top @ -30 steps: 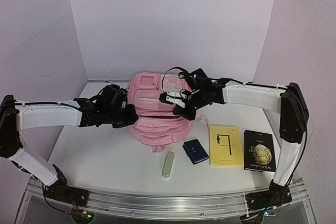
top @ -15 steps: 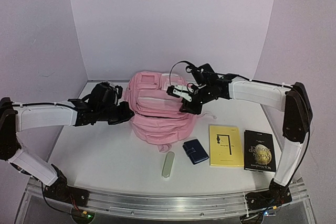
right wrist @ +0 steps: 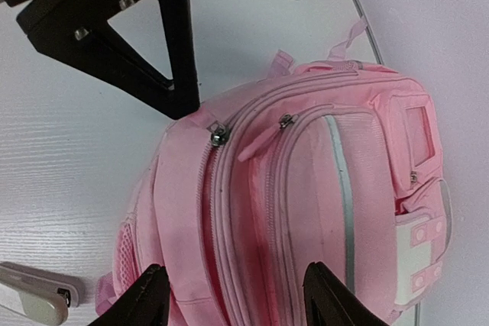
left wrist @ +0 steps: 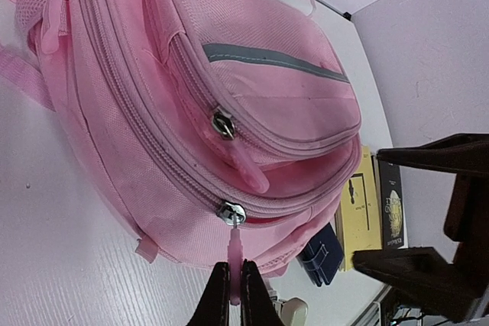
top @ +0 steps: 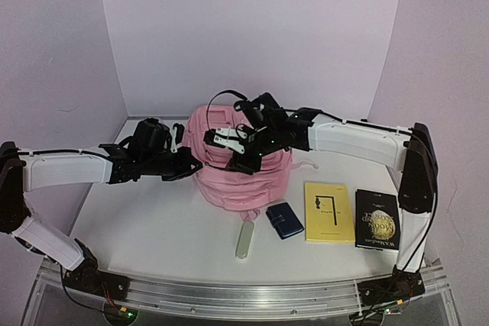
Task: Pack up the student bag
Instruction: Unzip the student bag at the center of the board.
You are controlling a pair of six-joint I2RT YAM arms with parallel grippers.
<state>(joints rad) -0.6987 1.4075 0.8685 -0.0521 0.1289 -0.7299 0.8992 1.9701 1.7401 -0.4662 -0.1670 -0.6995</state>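
Note:
The student bag [top: 244,177] is a pink backpack lying on the white table, also seen in the left wrist view [left wrist: 252,89] and the right wrist view [right wrist: 306,188]. My left gripper [left wrist: 234,267] is shut on the pink zip pull [left wrist: 235,246] of the main zip, just below its metal slider [left wrist: 231,212], at the bag's left side [top: 189,164]. The zip behind the slider [right wrist: 220,135] shows a narrow gap. My right gripper [right wrist: 234,274] hangs open just above the bag's top face [top: 233,150], holding nothing.
On the table right of the bag lie a yellow book [top: 328,211] and a black book [top: 377,219]. A dark blue wallet [top: 284,220] and a cream oblong case [top: 244,240] lie in front of the bag. Walls close the back and sides.
My right gripper has opened and moved left over the bag's top. The left gripper stays shut on the zip pull; it drew left, then came slightly back, and the bag shifted.

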